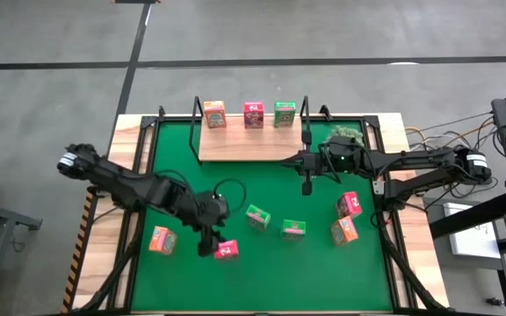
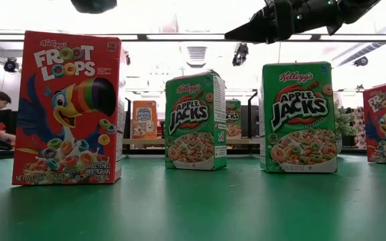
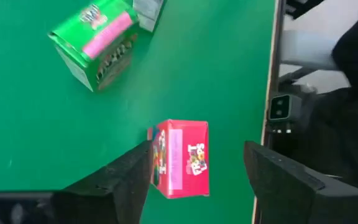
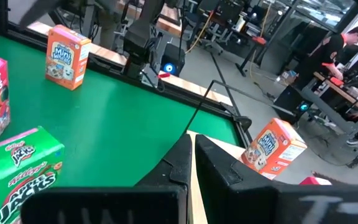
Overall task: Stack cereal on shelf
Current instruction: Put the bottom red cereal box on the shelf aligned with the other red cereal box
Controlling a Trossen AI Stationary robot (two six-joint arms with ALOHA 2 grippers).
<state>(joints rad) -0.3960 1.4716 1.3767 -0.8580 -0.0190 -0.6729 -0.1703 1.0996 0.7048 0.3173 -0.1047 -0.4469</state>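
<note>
High view: left gripper (image 1: 207, 248) at lower centre, just left of a pink cereal box (image 1: 227, 251). Shelf (image 1: 244, 145) at upper centre carries three boxes.

Left wrist view: fingers spread, straddling the pink box, not pinching.

Right wrist view: right gripper (image 4: 190, 149) pressed together, empty.

Risk: the off-centre box may tip on closing.

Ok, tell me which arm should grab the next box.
Left, probably. Its pincer hangs open right over the pink box, fingers on either side. The right pincer is shut, up by the shelf, away from the loose boxes.
</note>
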